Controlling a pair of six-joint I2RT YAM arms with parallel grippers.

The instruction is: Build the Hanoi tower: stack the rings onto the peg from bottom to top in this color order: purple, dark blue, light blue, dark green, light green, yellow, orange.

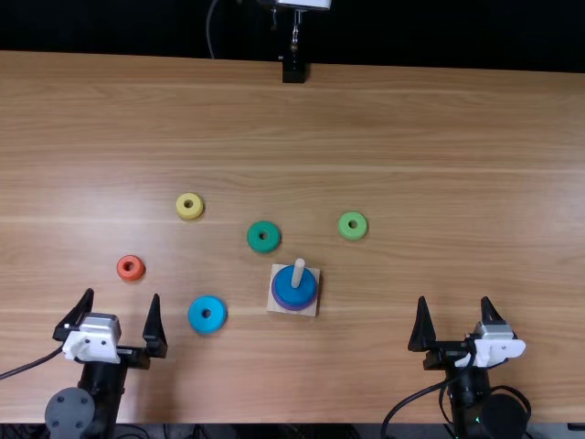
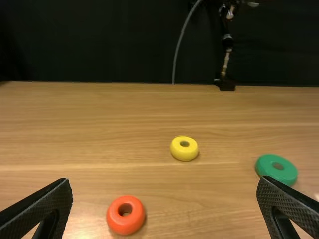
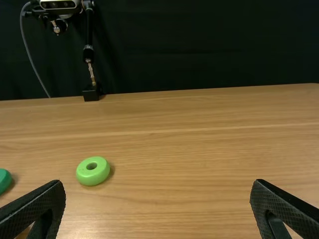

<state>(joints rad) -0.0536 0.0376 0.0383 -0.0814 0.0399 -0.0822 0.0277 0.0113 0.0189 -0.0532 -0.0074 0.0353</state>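
As both arms stand on the near side of the wooden bench (image 1: 439, 137), we see the left end effector (image 1: 122, 297) and the right end effector (image 1: 454, 302) spread wide, with nothing between the fingers of either. Near the middle of the scene, we find the pale square base (image 1: 279, 269) with its upright peg (image 1: 298, 269), carrying two rings: the purple ring (image 1: 289, 306) at the bottom and the dark blue ring (image 1: 294, 291) resting on top of it.

Five more rings lie flat and apart from one another on the bench. We spot the light blue ring (image 1: 197, 315) to the left of the base, and the dark green ring (image 1: 255, 238) near it, just beyond its far left corner. The light green ring (image 1: 353, 216) sits beyond the base and to its right, the yellow ring (image 1: 189, 196) farther out on the left. Closest to the left arm, the orange ring (image 1: 122, 268) lies ahead of its parted fingers, touched by neither.

At the far edge of the bench, we see a black stand (image 1: 293, 71) before a dark curtain (image 2: 109, 45), with a thin grey cable (image 2: 178, 50) hanging beside it.
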